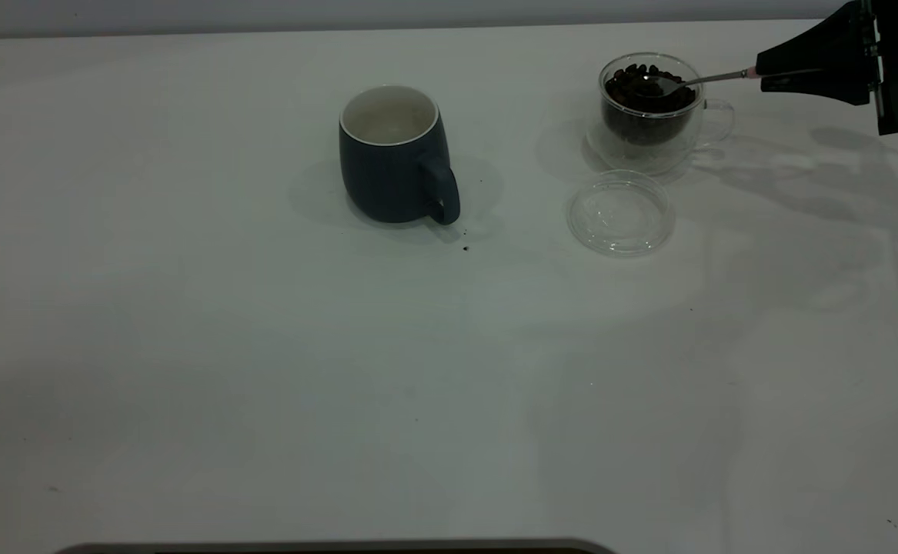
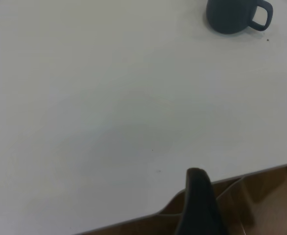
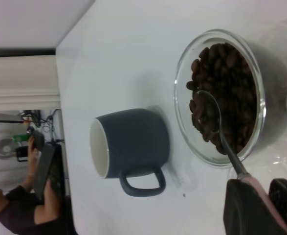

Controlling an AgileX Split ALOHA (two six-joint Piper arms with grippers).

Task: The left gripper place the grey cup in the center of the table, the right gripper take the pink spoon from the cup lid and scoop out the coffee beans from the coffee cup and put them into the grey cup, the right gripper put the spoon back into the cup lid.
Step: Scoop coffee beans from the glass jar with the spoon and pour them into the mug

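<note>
Nearest the exterior camera, the white table (image 1: 264, 400) lies bare. Farther back, the clear cup lid (image 1: 620, 212) sits flat, just in front of the glass coffee cup (image 1: 652, 111). The grey cup (image 1: 395, 154) stands upright near the table's middle, its handle toward the near right, well apart from the coffee cup. At the far right, the right gripper (image 1: 764, 75) has its fingers clamped on the pink spoon (image 1: 714, 77), whose bowl rests among the coffee beans (image 3: 226, 98). The left gripper (image 2: 199, 205) hangs over the table edge; only one finger shows, but the gripper is open.
</note>
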